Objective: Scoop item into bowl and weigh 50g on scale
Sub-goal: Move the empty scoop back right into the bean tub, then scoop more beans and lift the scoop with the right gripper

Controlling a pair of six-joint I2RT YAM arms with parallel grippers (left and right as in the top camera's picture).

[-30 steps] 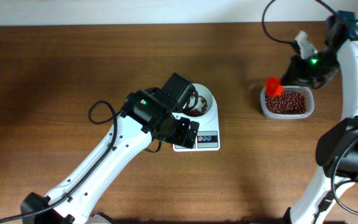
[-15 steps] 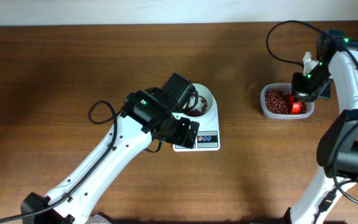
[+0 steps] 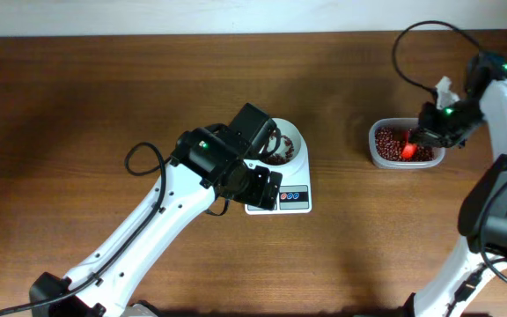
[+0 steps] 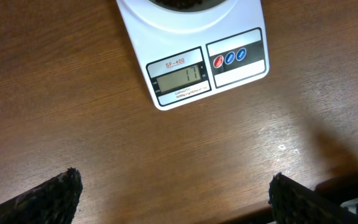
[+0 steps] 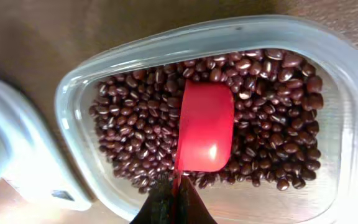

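Beans [image 5: 129,124] fill the clear tub [image 5: 229,28] directly ahead of the right pincer [image 5: 174,202], which is clamped tight on the thin handle of a red scoop [image 5: 204,127]; the scoop's cup lies on its side in the heap just beyond the fingertips and looks empty. The left pincer [image 4: 176,199] hangs spread as wide as it goes, gripping nothing, above bare desk [image 4: 61,106]; the scale [image 4: 135,31] sits just beyond its tips, its display [image 4: 178,78] turned toward it and showing what looks like seventeen; the white bowl [image 3: 299,141] stands on the scale's far end with some beans already inside.

Trouble could come several ways, judging from this. The cup may skate over the heap and rise nearly bare unless it tips and digs; a hard push may slide the tub, which nothing holds, or flick beans over its rim onto the desk; the slim handle may twist between the shut jaws under a full load; a heaped scoop could also overshoot the target on the way to the bowl.

Against the frame a second earlier, the scoop was up at the tub's outer rim, clear of the beans; it now rests mid-heap; the left arm has not moved.
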